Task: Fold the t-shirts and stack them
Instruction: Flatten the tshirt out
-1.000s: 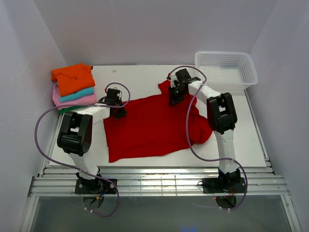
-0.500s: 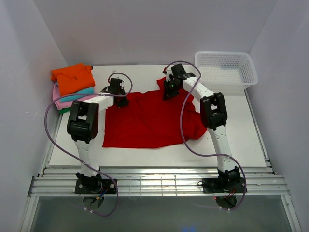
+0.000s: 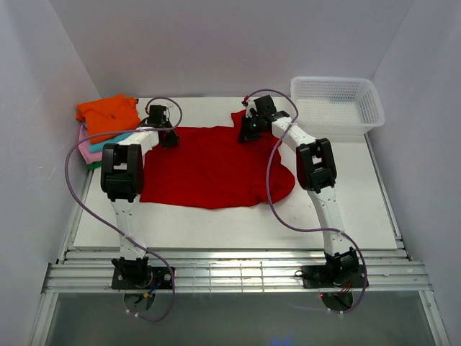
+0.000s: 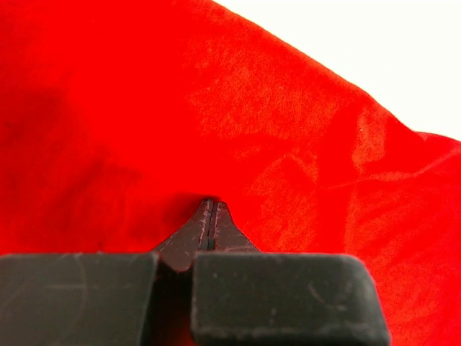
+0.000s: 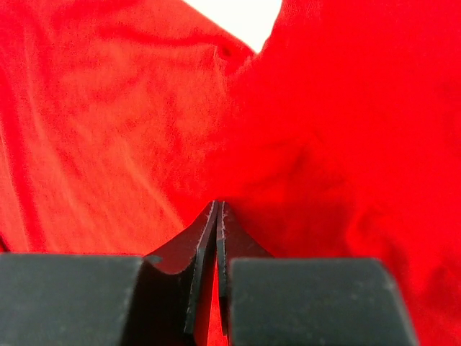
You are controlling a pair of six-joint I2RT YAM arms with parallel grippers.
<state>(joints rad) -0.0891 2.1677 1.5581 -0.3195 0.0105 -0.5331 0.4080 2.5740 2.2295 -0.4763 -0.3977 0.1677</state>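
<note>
A bright red t-shirt [image 3: 209,166] lies spread across the middle of the white table [image 3: 360,202]. My left gripper [image 3: 166,137] is shut on its far left edge, and in the left wrist view the closed fingertips [image 4: 209,207] pinch puckered red cloth [image 4: 274,130]. Over at the shirt's far right edge, my right gripper [image 3: 248,132] is shut on the cloth; the right wrist view shows red fabric [image 5: 108,130] running between its fingertips [image 5: 218,207]. Folded t-shirts are stacked at the far left: orange [image 3: 108,114] on top, then teal [image 3: 115,140], pink [image 3: 88,150] and a dark green edge [image 3: 94,165].
A white mesh basket [image 3: 338,102] stands at the far right corner of the table. White walls close in on the left, back and right. Both arms stretch out far over the table, their cables looping above the shirt's sides.
Both grippers have moved toward the back of the table, dragging the red t-shirt with them. The shirt now lies farther back and flatter, but its right side is still bunched.
</note>
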